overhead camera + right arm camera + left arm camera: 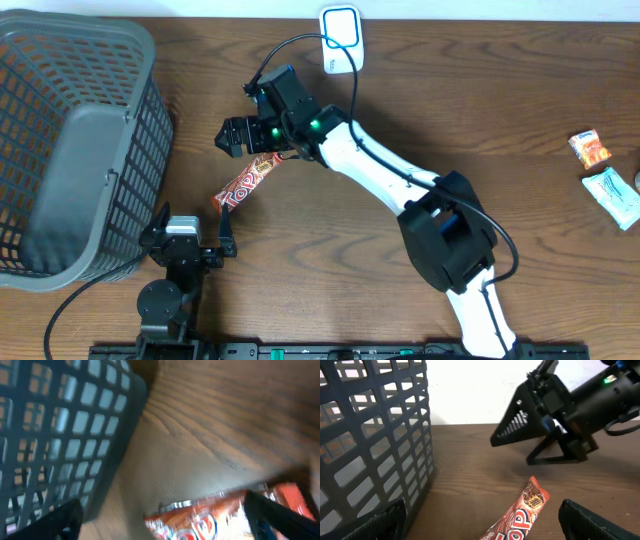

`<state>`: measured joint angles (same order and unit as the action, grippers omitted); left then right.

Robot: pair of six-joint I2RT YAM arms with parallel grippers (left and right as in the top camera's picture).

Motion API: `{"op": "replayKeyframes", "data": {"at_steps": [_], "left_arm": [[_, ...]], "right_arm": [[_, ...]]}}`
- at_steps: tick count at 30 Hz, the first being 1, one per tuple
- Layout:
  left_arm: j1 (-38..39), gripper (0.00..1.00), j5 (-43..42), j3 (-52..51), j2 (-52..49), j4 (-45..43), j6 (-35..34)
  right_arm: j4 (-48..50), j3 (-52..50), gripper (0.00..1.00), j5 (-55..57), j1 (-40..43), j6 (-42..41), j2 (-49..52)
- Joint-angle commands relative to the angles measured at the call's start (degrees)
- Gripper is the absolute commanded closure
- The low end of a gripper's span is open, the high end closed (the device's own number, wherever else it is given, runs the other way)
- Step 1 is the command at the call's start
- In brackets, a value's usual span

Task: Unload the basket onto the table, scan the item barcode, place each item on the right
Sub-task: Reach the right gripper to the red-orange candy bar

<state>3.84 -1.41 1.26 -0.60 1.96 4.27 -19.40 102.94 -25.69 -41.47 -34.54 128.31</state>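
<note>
Red snack bar (247, 181) lies flat on worktop (520, 90), angled, upper end pointing away from robot, just right of grey basket (150, 130). Right fingers (232, 135) spread wide, grasping nothing, straddling bar's upper end from above; contact unclear. Left fingers (227, 240) spread wide too, empty, near bar's lower end, beside basket. White device (341, 40) at worktop's far edge. Two small packets (590, 148) close together, far right.

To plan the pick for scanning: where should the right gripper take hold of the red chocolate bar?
Probably across the narrow width, from above, at the end nearest the open right gripper: the chocolate bar lies flat, long and thin.
</note>
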Motion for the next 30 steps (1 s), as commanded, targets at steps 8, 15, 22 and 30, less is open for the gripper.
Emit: {"op": "replayKeyframes", "data": {"at_steps": [8,15,22,30], "left_arm": [[-0.2,0.02,0.5,-1.0,0.4,2.1,-0.5],[-0.2,0.02,0.5,-1.0,0.4,2.1,-0.5],[-0.2,0.02,0.5,-1.0,0.4,2.1,-0.5],[-0.2,0.02,0.5,-1.0,0.4,2.1,-0.5]], "right_arm": [[2.7,0.3,0.39,-0.2,-1.5,-0.5,6.6],[-2.3,0.3,0.63,-1.4,-1.3,2.3,8.6],[-23.2,0.3,0.98,5.0,0.9,13.0,8.3],[-41.6,0.5,0.82,9.1,9.3,23.6,8.0]]}}
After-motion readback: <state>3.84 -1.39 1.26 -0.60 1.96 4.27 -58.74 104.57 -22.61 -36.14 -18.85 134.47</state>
